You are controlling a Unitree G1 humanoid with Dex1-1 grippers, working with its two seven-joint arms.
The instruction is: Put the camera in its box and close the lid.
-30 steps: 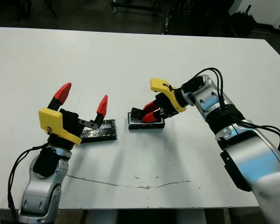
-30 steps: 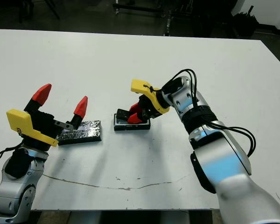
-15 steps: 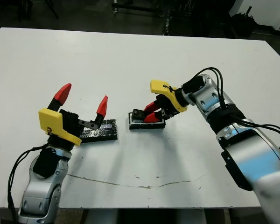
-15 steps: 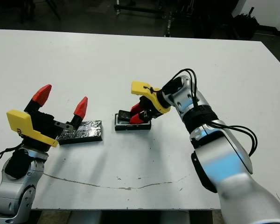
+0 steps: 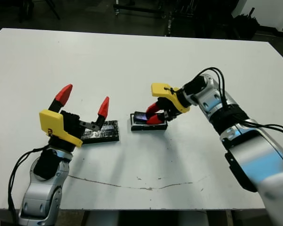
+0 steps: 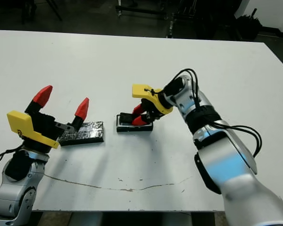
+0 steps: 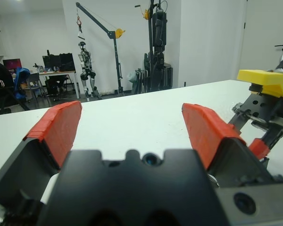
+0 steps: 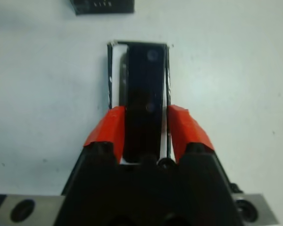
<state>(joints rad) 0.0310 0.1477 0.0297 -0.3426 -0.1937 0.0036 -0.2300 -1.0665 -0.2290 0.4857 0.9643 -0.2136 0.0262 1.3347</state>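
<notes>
Our right hand [image 8: 142, 129] grips the camera [image 8: 142, 89] by its long sides, lowering it into the box [image 5: 148, 123] mid-counter. It looks stiff, light and glossy, so slippery. Our left hand [image 5: 83, 100] hovers spread over the lid [image 5: 100, 132].

A robotics lab: beyond the white table [image 7: 132, 113] stand a humanoid robot [image 7: 87, 68], a hoist [image 7: 101, 33], and computer desks [image 7: 52, 73].
</notes>
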